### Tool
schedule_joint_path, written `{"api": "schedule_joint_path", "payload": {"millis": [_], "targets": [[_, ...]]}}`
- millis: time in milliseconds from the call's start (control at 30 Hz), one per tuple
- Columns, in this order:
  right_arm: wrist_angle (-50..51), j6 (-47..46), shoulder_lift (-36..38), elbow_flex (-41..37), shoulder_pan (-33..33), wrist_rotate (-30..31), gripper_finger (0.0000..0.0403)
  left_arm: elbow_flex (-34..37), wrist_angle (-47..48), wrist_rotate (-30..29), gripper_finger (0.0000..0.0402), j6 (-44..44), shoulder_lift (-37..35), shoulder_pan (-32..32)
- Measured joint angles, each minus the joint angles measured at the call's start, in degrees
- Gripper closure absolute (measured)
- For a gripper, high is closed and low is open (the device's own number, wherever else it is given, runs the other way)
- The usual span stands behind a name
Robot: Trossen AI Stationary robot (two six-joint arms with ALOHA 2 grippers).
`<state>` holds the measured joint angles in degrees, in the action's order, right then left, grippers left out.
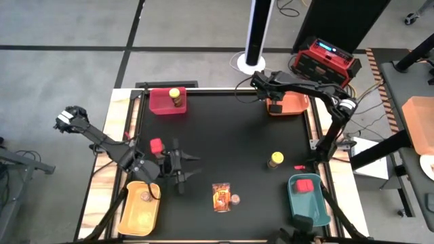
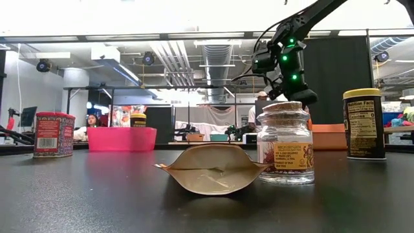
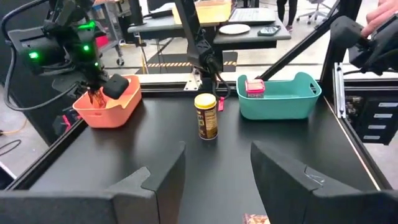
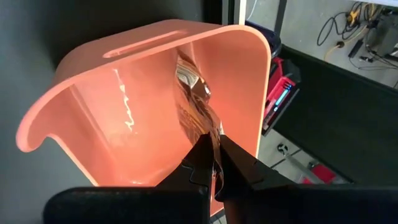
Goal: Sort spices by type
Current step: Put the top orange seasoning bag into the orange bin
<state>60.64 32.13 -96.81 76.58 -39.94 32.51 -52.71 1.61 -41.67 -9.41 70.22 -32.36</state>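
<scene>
The right gripper (image 4: pixel 214 163) hangs inside the salmon-orange plastic bin (image 4: pixel 93 112), fingers clamped on a crinkled orange-brown foil packet (image 4: pixel 196 109) dangling beneath them. Placing step: next comes letting go, then lifting clear. The left gripper (image 3: pixel 217 174) waits, fingers apart

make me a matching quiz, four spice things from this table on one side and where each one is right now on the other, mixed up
Things:
1. yellow-lidded jar
2. red block container
3. small round jar
4. orange-brown packet

Places:
A. in the teal bin
B. held by the right gripper over the orange bin
C. in the red bin
D. in the yellow bin

Pairs: 1-C, 2-A, 3-D, 4-B
</scene>
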Motion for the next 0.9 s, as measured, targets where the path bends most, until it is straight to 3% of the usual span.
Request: {"api": "schedule_joint_path", "payload": {"millis": [433, 733, 900], "targets": [[-2.60, -1.27, -0.04, 0.00, -0.13, 0.00, 0.0371, 0.00, 2.45, -4.42, 0.0236, -1.22, 0.00, -0.32], [-2.93, -3.05, 0.01, -0.01, -0.13, 0.21, 0.0319, 0.00, 2.36, -5.03, 0.0236, -2.10, 0.85, -0.32], [-3.08, -3.18, 0.04, 0.00, -0.11, 3.36, 0.0294, 0.00, 2.41, -6.86, 0.0236, -2.47, 2.17, -0.32]]}}
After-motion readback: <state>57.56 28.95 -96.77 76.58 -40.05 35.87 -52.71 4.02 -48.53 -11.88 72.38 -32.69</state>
